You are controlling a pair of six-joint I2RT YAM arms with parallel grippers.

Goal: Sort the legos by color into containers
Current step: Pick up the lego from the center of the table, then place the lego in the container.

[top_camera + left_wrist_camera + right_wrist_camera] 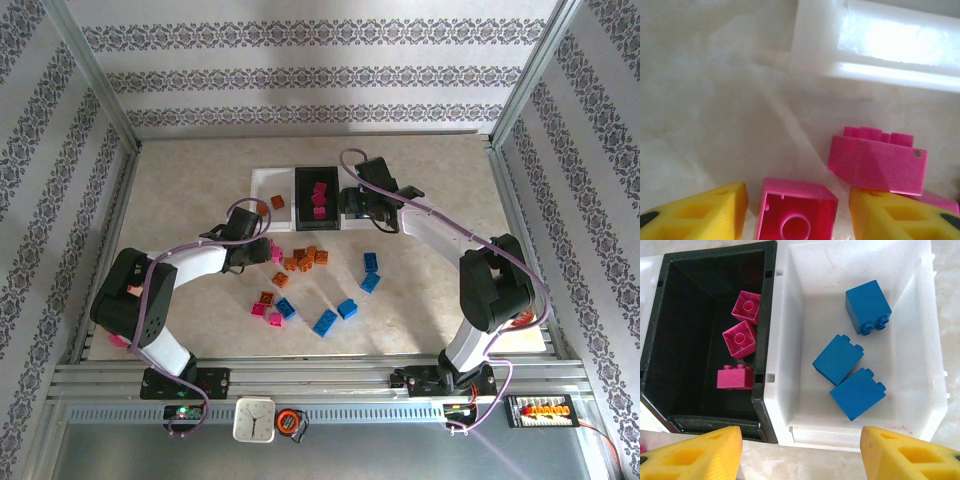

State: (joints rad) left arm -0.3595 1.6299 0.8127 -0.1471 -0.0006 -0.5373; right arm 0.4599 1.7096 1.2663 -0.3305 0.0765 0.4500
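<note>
Straddling a pink lego point(796, 214) on the table point(190, 185), the left gripper point(797, 195) stands partly open. One yellow finger point(700, 212) sits on each side, and a thin gap shows at both flanks, so nothing is gripped yet. From above, this gripper point(262, 250) works just in front of the left white container point(262, 176).

To do the pick well, I judge the jaws should meet the two flat side walls squarely and evenly. A second pink lego point(877, 162) leans right against the other finger, so a careless squeeze or lift could drag it along. A straight vertical lift should leave it behind.

The lego between the fingers lies studs-down, its hollow underside with the round tube facing up at the wrist camera. It looks close to square, and its near edge is cut off, so I cannot tell a long axis. The leaning neighbour is tilted, studs toward the container, and its long axis runs across the view, roughly along the line between the fingers.

Its goal, I judge, is the black container point(300, 200), which already holds three pink pieces. Loose legos point(305, 260) lie scattered mid-table.

Farther right, the right gripper point(800, 455) hangs about half open and empty over the right white container point(805, 285), where three blue legos point(867, 305) lie.
</note>
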